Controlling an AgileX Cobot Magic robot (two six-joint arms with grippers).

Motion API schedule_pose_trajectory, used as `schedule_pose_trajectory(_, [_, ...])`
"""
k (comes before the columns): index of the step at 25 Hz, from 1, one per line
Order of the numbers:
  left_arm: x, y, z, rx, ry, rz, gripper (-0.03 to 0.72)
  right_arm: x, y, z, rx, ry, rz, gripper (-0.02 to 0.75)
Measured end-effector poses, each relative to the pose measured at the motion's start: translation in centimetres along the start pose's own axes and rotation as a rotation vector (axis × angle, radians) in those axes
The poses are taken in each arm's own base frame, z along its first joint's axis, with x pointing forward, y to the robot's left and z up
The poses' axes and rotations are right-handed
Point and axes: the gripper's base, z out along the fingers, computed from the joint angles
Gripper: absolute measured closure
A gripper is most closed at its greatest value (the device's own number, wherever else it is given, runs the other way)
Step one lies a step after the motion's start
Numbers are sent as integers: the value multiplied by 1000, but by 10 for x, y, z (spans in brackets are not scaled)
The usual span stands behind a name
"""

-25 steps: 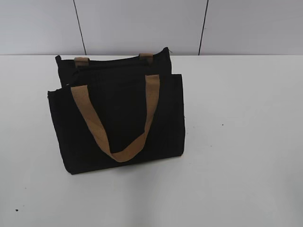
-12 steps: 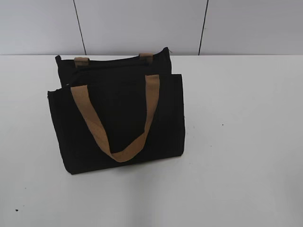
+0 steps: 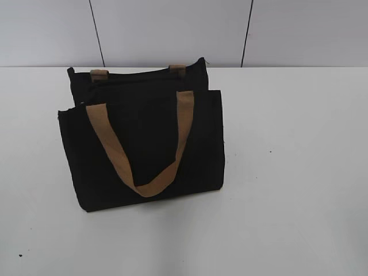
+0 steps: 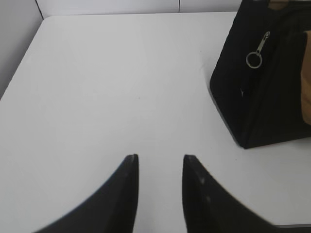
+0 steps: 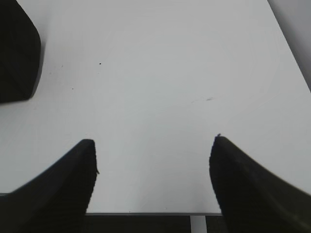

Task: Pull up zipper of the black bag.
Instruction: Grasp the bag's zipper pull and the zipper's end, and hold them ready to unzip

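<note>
1. On a white table (image 3: 299,172), left of centre in the exterior view: the bag (image 3: 144,144), black and boxy, upright, with a flat front panel.
2. Draped down over that front panel: a tan handle (image 3: 146,187), hanging in a U. Poking up at the rear top edge: two short tan stubs of the second handle (image 3: 99,73).
3. Seen only in the left wrist view, high on the bag's end wall (image 4: 233,92): the zipper (image 4: 256,51), a small silver slider with a tab and a ring dangling below it, lying on a black track that runs at a slant.
4. Not visible in the exterior view: either arm.
5. Left gripper (image 4: 160,162): parted by a narrow gap, nothing held, hovering over bare table, well apart from the bag, which sits at upper right of its view.
6. Right gripper (image 5: 153,145): spread wide, nothing between its fingers, over bare table near the front edge. At upper left of its view: one rounded black corner of the bag (image 5: 19,53), well apart from the fingers.
7. Behind the table: a pale grey wall (image 3: 172,29) with two dark vertical seams.
</note>
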Motion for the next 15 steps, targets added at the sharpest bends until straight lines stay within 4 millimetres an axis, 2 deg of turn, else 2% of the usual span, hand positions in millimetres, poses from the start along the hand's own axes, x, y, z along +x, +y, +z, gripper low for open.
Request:
schedule_pose_trajectory(2, [-5,0,-1,-3,-29,0,404,0,0,0,0,0,0,181])
schedule_pose_trajectory(5, [-22,2,-3,-18,-151,0,300,0,0,0,0,0,0,181])
schedule_pose_trajectory(8, [-42,5,5,-33,-255,-4,211,0,0,0,0,0,0,181])
schedule_pose_trajectory(11, [-64,9,22,-47,-314,-10,194,0,0,0,0,0,0,181])
schedule_pose_trajectory(15, [-94,15,45,-80,-498,-17,235,0,0,0,0,0,0,181])
